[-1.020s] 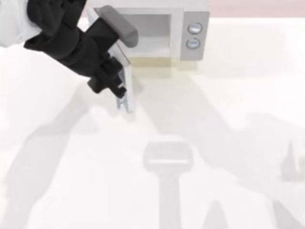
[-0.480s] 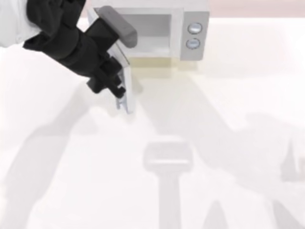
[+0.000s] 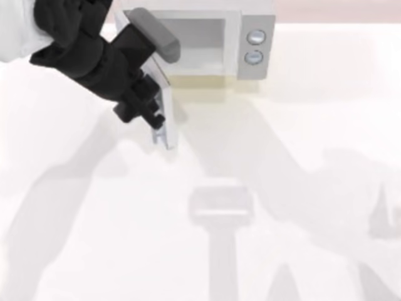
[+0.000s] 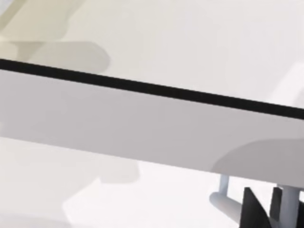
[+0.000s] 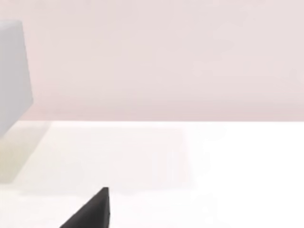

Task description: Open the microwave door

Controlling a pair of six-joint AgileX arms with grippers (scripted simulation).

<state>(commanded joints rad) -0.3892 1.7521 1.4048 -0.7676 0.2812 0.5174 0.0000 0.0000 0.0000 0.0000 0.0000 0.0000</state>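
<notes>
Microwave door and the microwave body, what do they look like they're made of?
The microwave body looks like matte light-grey painted metal or plastic: flat, even shading, no reflections. The microwave door, swung open and held by the left gripper, looks like a thin rigid grey panel, similarly matte. As a render, neither is certain.

Bright, washed-out glare; soft grey shadows
</notes>
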